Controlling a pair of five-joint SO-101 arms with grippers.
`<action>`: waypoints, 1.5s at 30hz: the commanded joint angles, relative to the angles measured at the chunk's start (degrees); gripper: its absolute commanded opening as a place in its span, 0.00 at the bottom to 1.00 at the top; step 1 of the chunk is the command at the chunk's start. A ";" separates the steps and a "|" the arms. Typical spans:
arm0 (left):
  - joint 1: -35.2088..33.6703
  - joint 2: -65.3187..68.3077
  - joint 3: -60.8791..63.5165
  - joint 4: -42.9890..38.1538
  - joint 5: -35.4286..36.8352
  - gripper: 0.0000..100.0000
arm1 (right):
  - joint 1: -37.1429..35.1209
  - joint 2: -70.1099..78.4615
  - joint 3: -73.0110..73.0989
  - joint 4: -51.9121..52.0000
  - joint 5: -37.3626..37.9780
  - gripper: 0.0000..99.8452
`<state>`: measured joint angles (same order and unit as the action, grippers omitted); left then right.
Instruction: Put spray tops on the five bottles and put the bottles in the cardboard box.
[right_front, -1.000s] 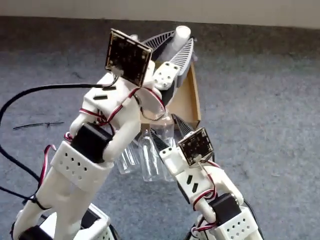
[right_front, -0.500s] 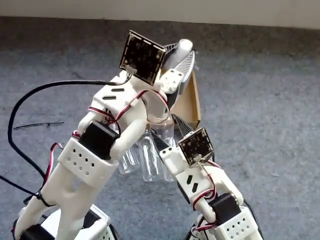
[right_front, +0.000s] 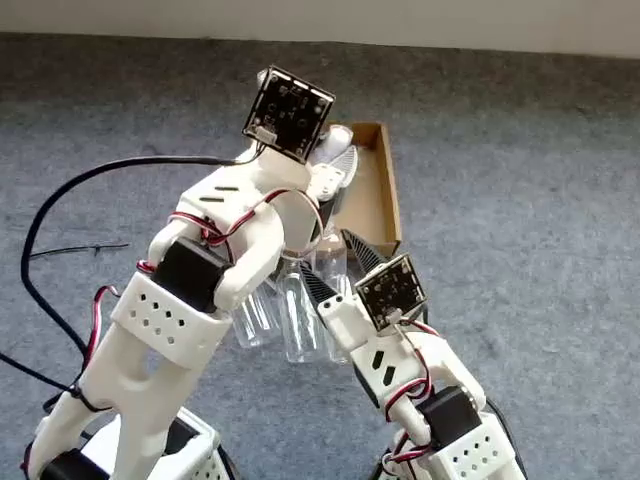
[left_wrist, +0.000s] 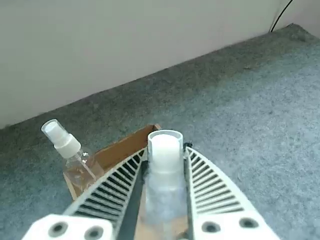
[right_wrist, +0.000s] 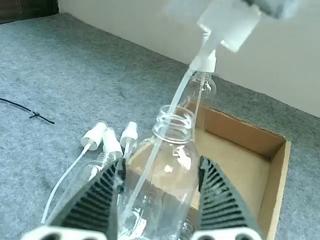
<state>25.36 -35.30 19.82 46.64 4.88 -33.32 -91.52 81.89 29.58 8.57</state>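
Note:
My right gripper (right_wrist: 159, 200) is shut on a clear open-necked bottle (right_wrist: 172, 165), held upright just in front of the cardboard box (right_wrist: 272, 165). My left gripper (left_wrist: 165, 200) is shut on a white spray top (left_wrist: 165, 149), which hangs above that bottle as the spray top (right_wrist: 227, 20); its thin tube slants down into the open neck. In the high view the left gripper (right_front: 335, 170) is over the box (right_front: 388, 195) and the right gripper (right_front: 322, 275) is below it with the bottle (right_front: 300, 325). One bottle with a spray top (left_wrist: 70, 157) stands in the box.
Clear bottles with spray tops (right_wrist: 102, 137) are on the grey carpet beside the held bottle. More clear bottles (right_front: 255, 320) stand under the left arm. A black cable tie (right_front: 75, 250) lies to the left. A pale wall runs behind the box.
The left arm has come down and towards the right gripper, bringing the spray top from high over the box's far end to just above the held bottle. The right arm has kept still.

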 joint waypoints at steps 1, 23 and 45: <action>-1.01 -0.40 -0.92 4.13 -0.62 0.01 | 0.13 -0.75 -0.66 -1.63 -0.53 0.00; -1.27 -12.97 10.86 7.21 -0.70 0.01 | 1.63 -0.75 -0.31 -6.55 -0.53 0.00; -1.27 -13.32 12.97 7.56 -0.79 0.01 | 4.53 -0.75 -0.31 -6.81 -4.57 0.00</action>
<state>25.27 -48.31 32.92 53.41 4.79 -30.95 -91.34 82.77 24.66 5.05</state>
